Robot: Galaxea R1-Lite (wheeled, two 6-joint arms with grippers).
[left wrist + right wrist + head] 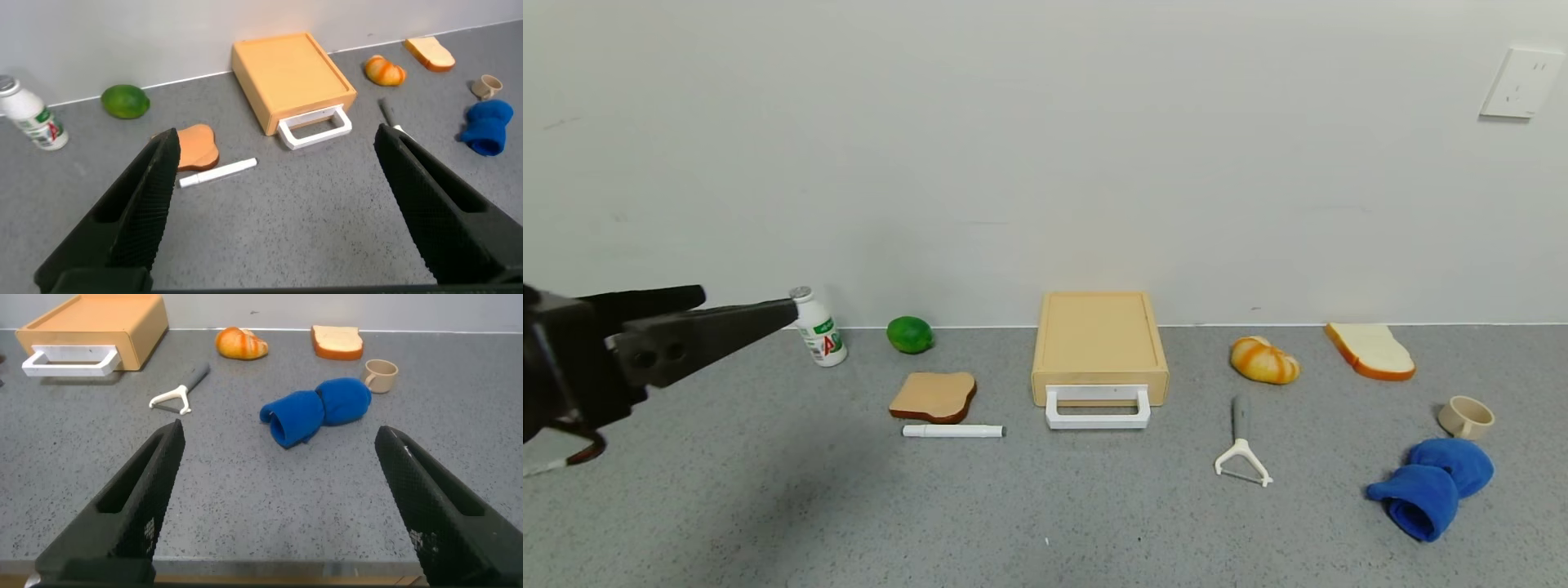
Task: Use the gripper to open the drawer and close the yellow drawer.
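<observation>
The yellow drawer sits pushed into its low tan case against the back wall, its white loop handle facing me. It also shows in the left wrist view and the right wrist view. My left gripper is open and empty, raised at the far left, well away from the handle. In its own view the left gripper has its jaws wide apart over bare table. My right gripper is open and empty near the table's front edge, out of the head view.
Left of the drawer are a small white bottle, a lime, brown toast and a white marker. To the right are a peeler, a bread roll, a white bread slice, a cup and a blue cloth.
</observation>
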